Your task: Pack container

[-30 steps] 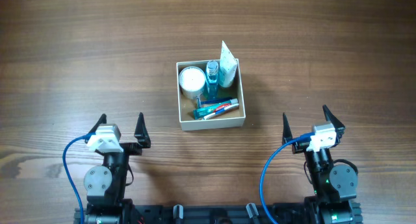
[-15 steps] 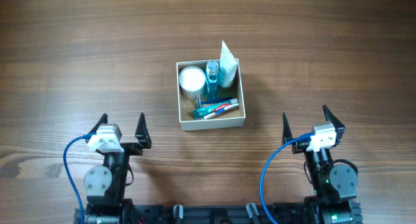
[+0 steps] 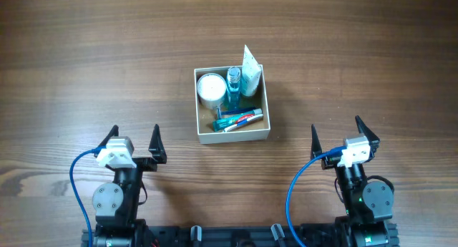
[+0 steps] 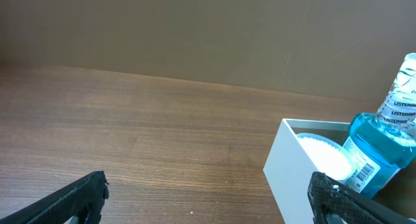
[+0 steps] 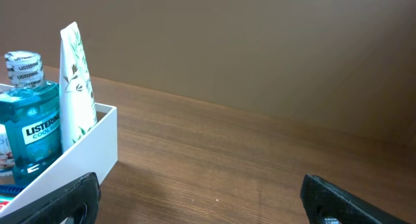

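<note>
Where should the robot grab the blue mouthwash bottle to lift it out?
Probably by its cap and neck, coming straight down from above. The mouthwash bottle stands upright in the container, with the round jar and white tube close beside it, so only the top is free.

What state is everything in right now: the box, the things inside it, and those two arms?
Container: open-topped, holding the toiletries.
White jar: looks closed, inside the container.
Mouthwash bottle: capped, upright.
White tube: standing on end in a far corner.
Toothpaste tube: lying flat.
Left gripper: jaws open, empty.
Right gripper: jaws open, empty.
</note>
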`<state>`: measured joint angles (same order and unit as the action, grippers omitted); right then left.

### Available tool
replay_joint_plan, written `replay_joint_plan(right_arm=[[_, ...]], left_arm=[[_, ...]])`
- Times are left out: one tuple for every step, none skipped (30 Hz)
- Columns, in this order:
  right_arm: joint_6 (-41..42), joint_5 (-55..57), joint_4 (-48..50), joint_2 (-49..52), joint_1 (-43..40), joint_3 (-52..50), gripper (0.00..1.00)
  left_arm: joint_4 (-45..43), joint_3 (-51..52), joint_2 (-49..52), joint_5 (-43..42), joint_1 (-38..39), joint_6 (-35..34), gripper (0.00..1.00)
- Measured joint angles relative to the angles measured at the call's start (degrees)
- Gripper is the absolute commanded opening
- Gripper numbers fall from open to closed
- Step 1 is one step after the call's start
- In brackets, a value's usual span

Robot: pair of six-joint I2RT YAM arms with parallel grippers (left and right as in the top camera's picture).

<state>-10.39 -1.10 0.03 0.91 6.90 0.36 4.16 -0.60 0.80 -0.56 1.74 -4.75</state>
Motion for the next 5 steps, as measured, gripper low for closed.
replay_joint_plan(right_arm=[[0.0, 0.0, 0.0, 0.0, 0.0, 0.0, 1.0], [0.0, 0.0, 0.0, 0.0, 0.0, 0.0, 1.0], [0.0, 0.0, 0.0, 0.0, 0.0, 0.0, 1.0], [0.0, 0.0, 0.0, 0.0, 0.0, 0.0, 1.0], [0.0, 0.0, 0.0, 0.0, 0.0, 0.0, 1.0]], left_arm=[[0.0, 0.0, 0.0, 0.02, 0.0, 0.0, 1.0], [0.0, 0.0, 0.0, 0.0, 0.0, 0.0, 1.0], [0.0, 0.0, 0.0, 0.0, 0.0, 0.0, 1.0], [0.0, 0.0, 0.0, 0.0, 0.0, 0.0, 1.0], [0.0, 0.0, 0.0, 0.0, 0.0, 0.0, 1.0]])
